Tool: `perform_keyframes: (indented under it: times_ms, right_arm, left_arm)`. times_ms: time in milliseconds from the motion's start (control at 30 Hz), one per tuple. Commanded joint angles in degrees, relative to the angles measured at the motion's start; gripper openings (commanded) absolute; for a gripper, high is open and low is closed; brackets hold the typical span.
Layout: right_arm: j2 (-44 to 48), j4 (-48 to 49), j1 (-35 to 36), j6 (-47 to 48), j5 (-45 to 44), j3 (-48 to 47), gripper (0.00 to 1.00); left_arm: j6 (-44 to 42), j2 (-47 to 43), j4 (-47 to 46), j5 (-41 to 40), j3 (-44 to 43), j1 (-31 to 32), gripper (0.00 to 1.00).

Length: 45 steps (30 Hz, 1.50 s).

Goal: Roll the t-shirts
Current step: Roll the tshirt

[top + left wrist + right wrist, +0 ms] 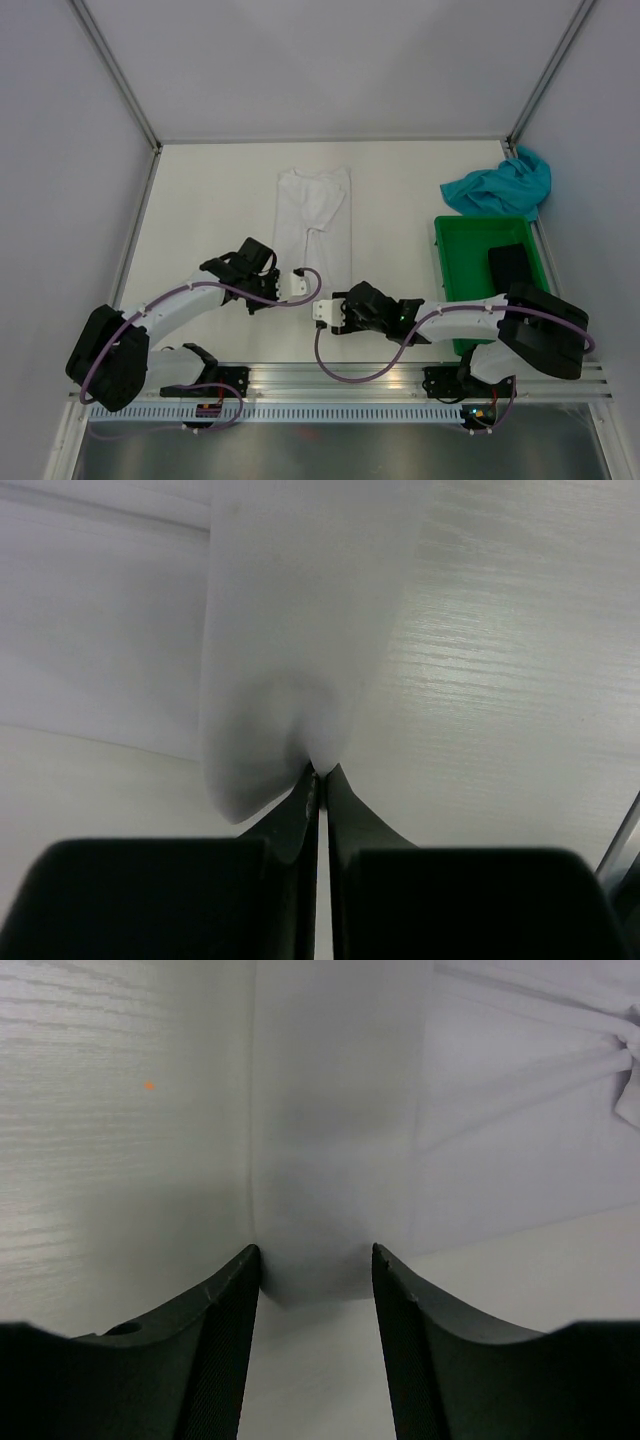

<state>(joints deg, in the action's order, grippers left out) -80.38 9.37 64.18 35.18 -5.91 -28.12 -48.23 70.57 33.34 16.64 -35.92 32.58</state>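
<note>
White cotton is the material in hand: the white t-shirt lies folded into a long narrow strip in the middle of the table, and its near end points toward the two arms. The teal t-shirt sits crumpled at the far right corner, just behind the green bin, and nothing touches it. In the left wrist view the left gripper is fully closed, with a small pinch of the white cloth caught at its tips. The right gripper stands with a clear gap between its fingers – the near edge of the strip lies in that gap, but the jaws do not press on it. I judge that the step is to take hold of the near hem with both grippers and begin the first turn of the roll. To do it well, the right gripper should close on the edge at the same height as the left one, taking all the layers and not only the top one. Then both should turn the hem over together and move away evenly – otherwise the roll may come out slanted or loose.
</note>
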Motion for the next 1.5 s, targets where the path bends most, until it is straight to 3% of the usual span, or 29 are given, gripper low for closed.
perform_keyframes:
  times_ms: [0,100,167,233,333,567,767,900,1100,1467]
  right_arm:
    - [-2.85,-2.07,0.24,2.44,-2.09,-2.2,0.55]
    - [-3.73,-3.82,0.24,3.14,-0.68,-3.17,0.53]
    - [-3.82,-5.14,0.15,2.97,-0.07,-3.52,0.34]
    - [-2.95,-6.72,0.24,2.09,1.24,-3.78,0.08]
    - [-0.14,-10.06,0.24,-0.28,5.63,-4.57,0.0]
    - [6.37,-20.51,0.15,-8.28,19.76,-7.3,0.0]
    - [7.78,-26.75,-0.11,-8.55,26.55,-11.78,0.0]
    - [5.94,-28.61,-1.42,-10.65,32.18,-13.98,0.0]
    - [1.11,-26.6,-10.56,-16.71,43.51,-14.77,0.0]
    - [-5.91,-20.0,-18.03,-25.77,44.5,-16.0,0.04]
  left_arm:
    - [1.82,0.1,1.11,2.34,-2.4,-0.15,0.02]
    - [2.0,0.45,1.81,3.3,-2.66,-0.23,0.02]
    - [1.91,0.45,2.25,3.74,-2.92,-0.5,0.02]
    - [1.65,0.19,3.65,4.45,-3.27,-1.2,0.02]
    - [0.07,-0.6,6.64,5.15,-3.45,-1.55,0.02]
    - [-6.42,-3.59,22.71,8.84,-6.09,-1.73,0.02]
    - [-11.88,-3.95,32.21,11.74,-6.88,-2.96,0.02]
    - [-13.91,-2.2,32.75,13.24,-6.97,-4.89,0.02]
    - [-16.37,3.08,31.7,15.52,-9.6,-9.54,0.02]
    - [-18.21,6.95,26.16,14.47,-9.08,-11.48,0.02]
